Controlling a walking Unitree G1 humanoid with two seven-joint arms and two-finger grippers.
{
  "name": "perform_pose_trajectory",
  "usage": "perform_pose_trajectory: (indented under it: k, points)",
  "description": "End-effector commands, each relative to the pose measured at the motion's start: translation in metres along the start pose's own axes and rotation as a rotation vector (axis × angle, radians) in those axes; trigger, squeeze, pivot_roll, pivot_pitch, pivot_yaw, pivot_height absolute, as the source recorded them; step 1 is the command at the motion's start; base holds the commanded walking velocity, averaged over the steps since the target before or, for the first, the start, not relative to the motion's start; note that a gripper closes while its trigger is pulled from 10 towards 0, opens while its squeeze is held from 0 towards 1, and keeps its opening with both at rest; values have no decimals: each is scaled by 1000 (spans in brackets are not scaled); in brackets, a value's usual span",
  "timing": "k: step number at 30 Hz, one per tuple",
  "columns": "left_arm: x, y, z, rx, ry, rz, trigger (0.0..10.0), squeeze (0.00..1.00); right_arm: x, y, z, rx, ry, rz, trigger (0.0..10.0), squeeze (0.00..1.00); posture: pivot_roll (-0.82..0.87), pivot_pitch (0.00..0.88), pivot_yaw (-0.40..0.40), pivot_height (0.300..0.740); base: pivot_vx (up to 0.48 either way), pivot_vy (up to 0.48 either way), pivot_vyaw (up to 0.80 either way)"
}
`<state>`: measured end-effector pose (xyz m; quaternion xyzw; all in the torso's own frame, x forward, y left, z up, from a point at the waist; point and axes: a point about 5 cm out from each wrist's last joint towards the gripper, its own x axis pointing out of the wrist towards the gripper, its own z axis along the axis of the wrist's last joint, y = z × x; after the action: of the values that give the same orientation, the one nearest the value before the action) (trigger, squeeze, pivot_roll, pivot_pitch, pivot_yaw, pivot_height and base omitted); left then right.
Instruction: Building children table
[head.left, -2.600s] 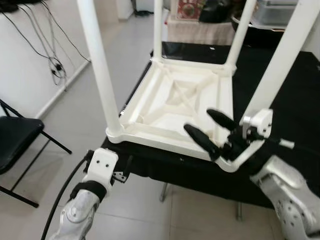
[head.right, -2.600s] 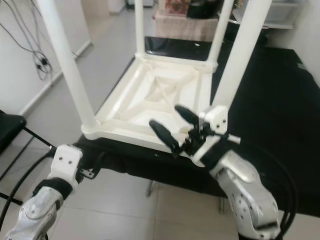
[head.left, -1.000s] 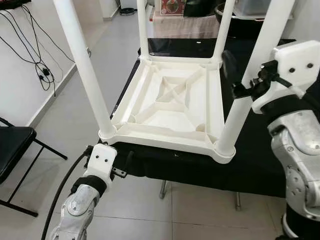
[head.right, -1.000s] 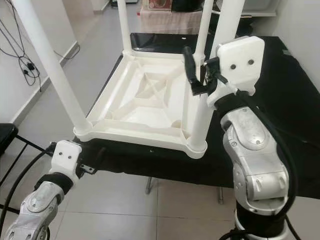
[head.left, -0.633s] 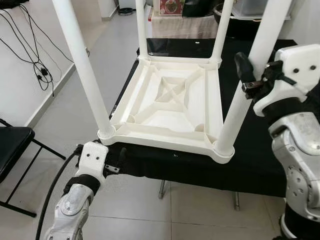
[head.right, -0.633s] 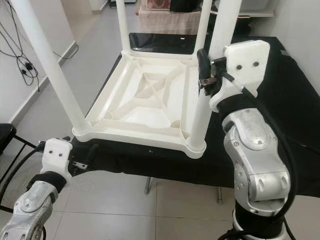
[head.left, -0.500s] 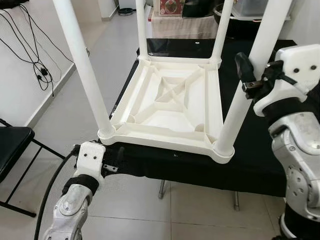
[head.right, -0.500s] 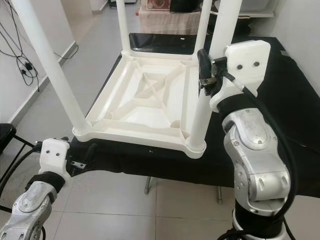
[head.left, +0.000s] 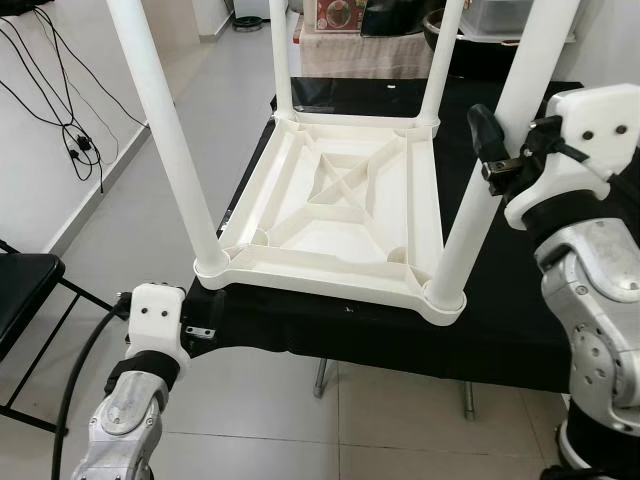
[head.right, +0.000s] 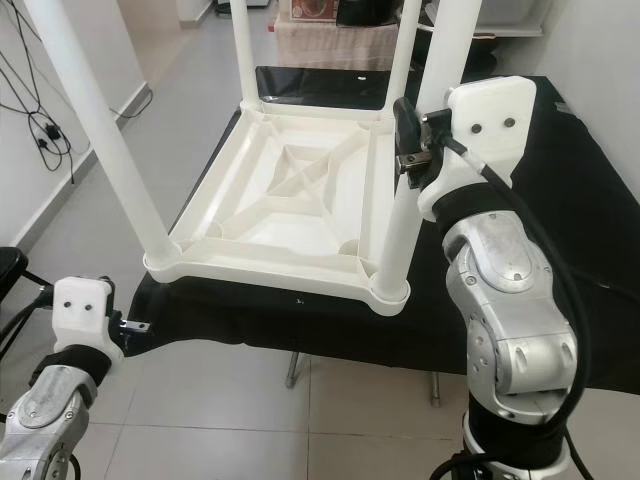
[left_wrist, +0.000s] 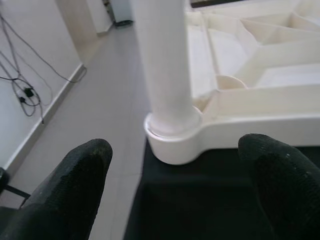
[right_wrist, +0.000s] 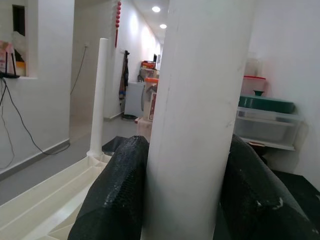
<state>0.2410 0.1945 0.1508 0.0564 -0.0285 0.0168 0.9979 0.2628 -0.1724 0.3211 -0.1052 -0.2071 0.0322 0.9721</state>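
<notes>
Right gripper (right_wrist: 190, 165) is clamped on the near-right leg (head.left: 490, 160) of the children table (head.left: 340, 215), partway up the post; both black fingers (right_wrist: 115, 200) press flat against its sides, the gap between them taken up by the white tube. That leg is seated in the corner socket (head.left: 444, 296) below the gripper.

Table sits upside down on a black-covered bench (head.left: 520, 300), underside ribs and X-brace (head.left: 345, 185) facing up, all four legs standing upright. Beyond the gripper, across the frame: far-right leg (head.left: 447, 55) and far-left leg (head.left: 281, 55). To the gripper's left across the tabletop: near-left leg (head.left: 165, 135).

Left gripper (left_wrist: 175, 195) hangs low, off the bench's front-left corner, fingers (left_wrist: 75, 180) spread wide with nothing between them. It faces the base of the near-left leg and its socket (left_wrist: 172, 132), not touching either.

Surroundings: left of the left gripper, a black folding chair (head.left: 25, 300) on the tiled floor (head.left: 150, 200); cables (head.left: 60, 90) hang down the white wall (head.left: 40, 140) beyond it. Behind the table, past the far legs, a cloth-covered stand (head.left: 365, 50) with clutter and a clear storage bin (head.left: 515, 15). In the right wrist view, a lit corridor and a bin with a green lid (right_wrist: 265, 105).

No legible writing or brand marks.
</notes>
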Motion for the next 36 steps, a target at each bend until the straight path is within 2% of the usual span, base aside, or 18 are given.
perform_pose_trajectory:
  k: [1,5,11,13,19,24,27,28,31,36]
  points:
    - [1,7,4,2,-8,18,10000,0,2,2,-7,-3,51,24,10000,0,-51,133,-27,740,0,0,0]
    - [7,15,11,3,-34,36,10000,0,2,2,-7,1,53,23,10000,0,-51,134,-27,740,0,0,0]
    - [16,25,4,-10,-20,40,10000,0,4,3,-7,12,51,24,10000,0,-57,137,-28,740,0,0,0]
    - [25,28,2,-44,-18,35,10000,0,4,4,-6,18,49,27,10000,0,-60,138,-28,740,0,0,0]
    - [41,35,-3,-57,-20,18,10000,0,4,4,-4,28,43,29,10000,0,-74,143,-27,740,0,0,0]
    - [44,36,-4,-57,-20,7,10000,0,4,4,-3,29,41,29,10000,0,-78,145,-26,740,0,0,0]
    - [63,37,-10,-120,-8,-9,10000,0,3,4,-1,34,34,29,10000,0,-93,151,-25,740,0,0,0]
    - [63,37,-10,-120,-8,-9,10000,0,3,4,-1,34,34,29,10000,0,-93,151,-25,740,0,0,0]
    - [77,32,-15,-133,2,-31,10000,0,3,7,1,41,28,40,10000,0,-104,152,-24,740,0,0,0]
    - [91,27,-13,-136,-9,-56,10000,0,1,9,4,51,27,58,10000,0,-122,166,-27,740,0,0,0]
